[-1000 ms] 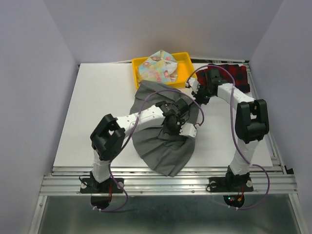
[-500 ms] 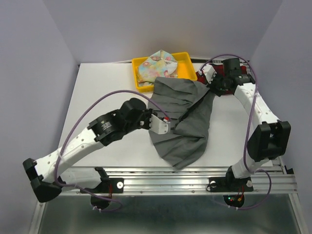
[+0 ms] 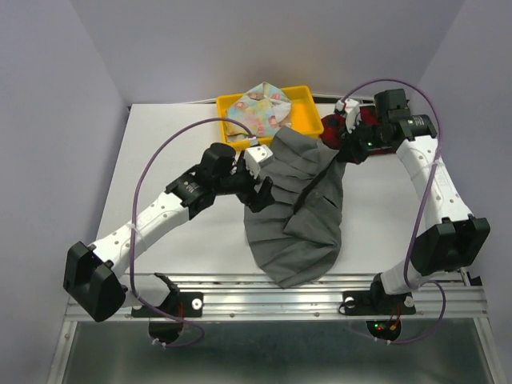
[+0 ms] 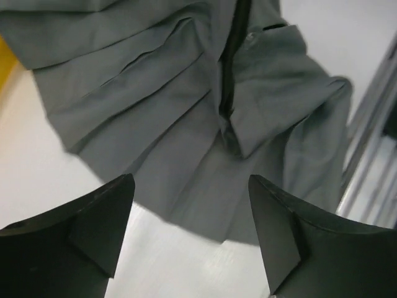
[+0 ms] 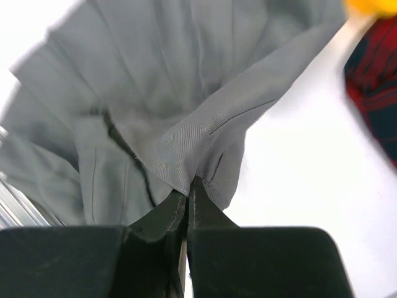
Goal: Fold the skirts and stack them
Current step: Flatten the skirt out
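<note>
Our left claw (image 4: 190,181) had its two fingers (image 4: 93,217) wide apart, with nothing between them. It hung just over the left side of the grey skirt (image 4: 186,93). Our right claw (image 5: 188,186) was squeezed tight on a bunched corner of that skirt. The pinched bit went in between the fingers, so we could not see how much cloth was inside.

From the right claw the grey skirt spread out in folds across the white table (image 3: 160,160). Its other end reached the metal rail (image 3: 280,298) by our arm bases.

Right beside the right claw lay the red-and-black plaid skirt (image 3: 330,126). The arm covered most of it. In the right wrist view it was blurry and cut off at the edge.

Past the left claw sat the yellow tray (image 3: 302,100), with the flowery skirt (image 3: 258,110) crumpled inside. A purple cable (image 3: 172,148) and the claw's own camera mount hid part of the tray's near rim, and the grey skirt's top edge came up to it.
</note>
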`<state>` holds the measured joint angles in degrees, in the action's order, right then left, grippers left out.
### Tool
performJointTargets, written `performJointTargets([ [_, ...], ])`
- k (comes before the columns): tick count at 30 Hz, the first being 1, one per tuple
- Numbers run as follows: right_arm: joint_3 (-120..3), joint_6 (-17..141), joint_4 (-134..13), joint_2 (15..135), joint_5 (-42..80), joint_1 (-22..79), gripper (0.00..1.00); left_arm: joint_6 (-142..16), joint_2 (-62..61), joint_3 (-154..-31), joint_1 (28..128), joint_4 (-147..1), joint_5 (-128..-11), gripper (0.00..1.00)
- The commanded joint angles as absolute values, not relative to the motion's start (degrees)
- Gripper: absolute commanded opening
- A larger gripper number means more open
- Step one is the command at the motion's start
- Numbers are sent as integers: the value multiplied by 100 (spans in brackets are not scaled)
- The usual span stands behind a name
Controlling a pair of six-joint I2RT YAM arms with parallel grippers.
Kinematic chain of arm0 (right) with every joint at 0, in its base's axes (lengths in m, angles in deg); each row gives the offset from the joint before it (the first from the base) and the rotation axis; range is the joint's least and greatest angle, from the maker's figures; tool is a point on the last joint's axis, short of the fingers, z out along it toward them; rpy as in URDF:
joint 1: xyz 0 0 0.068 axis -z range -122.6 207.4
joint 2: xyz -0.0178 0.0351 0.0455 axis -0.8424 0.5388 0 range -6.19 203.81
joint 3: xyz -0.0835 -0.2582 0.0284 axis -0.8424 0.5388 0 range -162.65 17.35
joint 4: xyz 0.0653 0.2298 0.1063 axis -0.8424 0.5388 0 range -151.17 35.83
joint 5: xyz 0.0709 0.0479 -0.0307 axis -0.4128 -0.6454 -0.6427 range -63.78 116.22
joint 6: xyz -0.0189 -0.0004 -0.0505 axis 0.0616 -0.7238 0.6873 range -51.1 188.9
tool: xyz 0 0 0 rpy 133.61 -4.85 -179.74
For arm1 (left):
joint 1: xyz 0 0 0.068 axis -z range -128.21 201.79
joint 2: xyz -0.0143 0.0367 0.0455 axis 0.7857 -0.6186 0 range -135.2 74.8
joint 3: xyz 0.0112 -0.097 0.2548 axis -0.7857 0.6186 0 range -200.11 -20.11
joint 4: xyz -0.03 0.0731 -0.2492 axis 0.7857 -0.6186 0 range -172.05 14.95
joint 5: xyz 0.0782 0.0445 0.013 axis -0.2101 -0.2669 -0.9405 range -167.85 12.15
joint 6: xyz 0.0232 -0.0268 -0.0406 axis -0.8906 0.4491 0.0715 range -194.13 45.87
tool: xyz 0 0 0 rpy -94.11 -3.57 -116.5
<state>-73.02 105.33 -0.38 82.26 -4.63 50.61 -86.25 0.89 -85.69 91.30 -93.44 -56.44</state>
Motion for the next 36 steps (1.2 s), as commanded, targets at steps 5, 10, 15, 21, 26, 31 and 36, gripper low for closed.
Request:
performJointTargets([
  [5, -8785, 8228, -913, 8004, -1456, 5054, 1, -5128, 458, -6838, 9222, -5767, -4119, 95],
  [10, -8707, 7699, -1379, 7811, -1561, 5054, 1, -4126, 150, -6467, 9222, -5168, -4646, 95],
  [15, -8846, 7646, -1398, 7784, -1561, 5054, 1, -4363, 316, -6117, 9204, -4878, -4463, 96],
  [21, -9014, 7611, -1442, 7810, -1649, 5054, 1, -4758, 572, -5474, 9213, -4007, -4286, 98],
  [26, -9207, 7558, -1415, 7872, -1711, 5054, 1, -5039, 203, -5544, 9222, -3761, -4435, 99],
  [31, -9278, 7541, -1398, 7907, -1763, 5054, 1, -5304, -43, -5659, 9239, -3314, -4454, 98],
  [36, -9391, 7558, -1371, 7881, -2018, 5054, 1, -5550, -368, -5948, 9283, -3374, -4848, 98],
])
